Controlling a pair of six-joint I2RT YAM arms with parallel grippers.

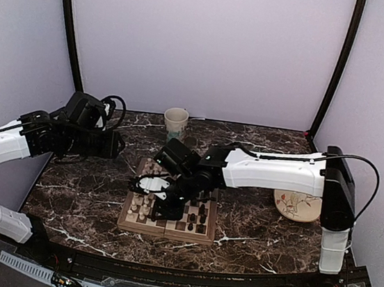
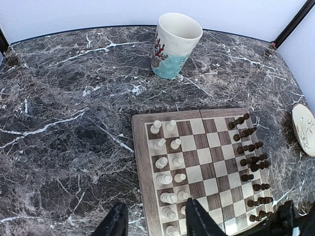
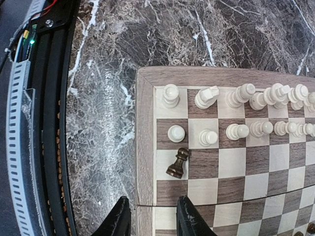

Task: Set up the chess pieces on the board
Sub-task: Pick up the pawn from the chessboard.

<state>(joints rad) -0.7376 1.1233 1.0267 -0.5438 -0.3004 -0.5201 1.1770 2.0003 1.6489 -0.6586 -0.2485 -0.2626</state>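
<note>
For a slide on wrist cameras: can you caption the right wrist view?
Open right gripper over the edge of the board, one dark piece next to the white pieces.

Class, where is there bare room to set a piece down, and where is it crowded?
Free: middle squares of the board, between the cream pieces and dark pieces; the marble left of it. Crowded: both piece rows.

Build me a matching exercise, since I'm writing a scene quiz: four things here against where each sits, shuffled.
1 cup
2 plate
3 stray dark piece
4 cream-white pieces

A two rows along the left side of the board
B on the table, right of the board
C on the table, beyond the board's far edge
D on a light square beside the cream-white rows

Pairs: 1-C, 2-B, 3-D, 4-A
</note>
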